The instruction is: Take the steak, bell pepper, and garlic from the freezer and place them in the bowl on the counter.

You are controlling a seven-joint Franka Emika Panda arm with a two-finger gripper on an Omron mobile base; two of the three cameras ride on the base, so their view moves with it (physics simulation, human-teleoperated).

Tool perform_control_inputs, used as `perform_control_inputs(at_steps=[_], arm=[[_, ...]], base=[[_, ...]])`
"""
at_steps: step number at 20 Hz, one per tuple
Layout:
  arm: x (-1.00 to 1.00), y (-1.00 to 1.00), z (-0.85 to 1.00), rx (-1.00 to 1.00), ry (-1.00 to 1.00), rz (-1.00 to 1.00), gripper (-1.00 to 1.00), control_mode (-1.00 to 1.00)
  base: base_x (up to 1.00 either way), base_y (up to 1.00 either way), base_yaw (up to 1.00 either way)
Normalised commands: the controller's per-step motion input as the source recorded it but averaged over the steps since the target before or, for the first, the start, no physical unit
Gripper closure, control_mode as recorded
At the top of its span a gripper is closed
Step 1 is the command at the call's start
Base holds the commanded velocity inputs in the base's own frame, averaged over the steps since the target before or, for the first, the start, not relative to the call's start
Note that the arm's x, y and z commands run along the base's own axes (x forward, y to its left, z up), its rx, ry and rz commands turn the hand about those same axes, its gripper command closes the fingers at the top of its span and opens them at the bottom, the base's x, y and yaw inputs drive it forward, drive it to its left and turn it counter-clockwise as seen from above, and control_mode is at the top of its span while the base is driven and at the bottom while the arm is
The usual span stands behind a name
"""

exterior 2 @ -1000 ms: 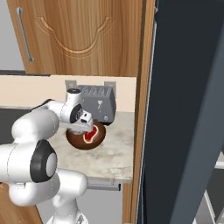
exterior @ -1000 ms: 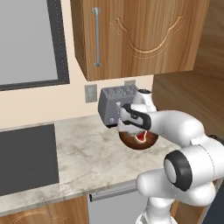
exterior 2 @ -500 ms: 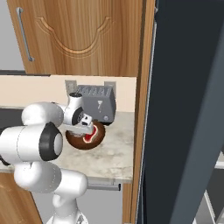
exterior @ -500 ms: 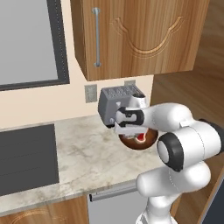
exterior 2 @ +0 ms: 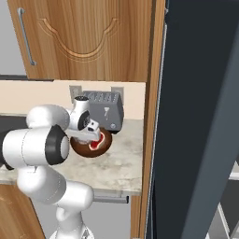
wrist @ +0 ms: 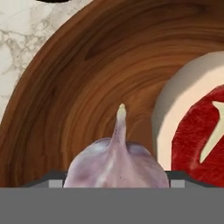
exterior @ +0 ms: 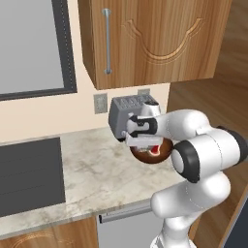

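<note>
Sitting between the end effector [wrist: 117, 183] tips over the bowl [wrist: 65, 87], the garlic [wrist: 116, 166]; grip state unclear.

No text, label, brand, number or sign can be read on anything in these views.

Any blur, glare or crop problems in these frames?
Hand view: sharp, no glare; garlic cut off at the bottom, steak cropped at the right, bowl overflowing the frame. Base views: even flat lighting, soft shadows; the arm hides much of the bowl.
</note>
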Motion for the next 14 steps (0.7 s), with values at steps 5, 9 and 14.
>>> perform_control_inputs(at_steps=[5,9,14], arm=[[-0.03,0.0,0.11,0.0,0.0,0.0,-1.0,-1.0],[-0.25,0.0,0.33,0.0,0.0,0.0,-1.0,-1.0],[-0.47,0.0,0.53,0.0,-0.01,0.0,-1.0,-1.0]], base=[[0.0,0.0,0.0],[0.0,0.0,0.0],[0.0,0.0,0.0]])
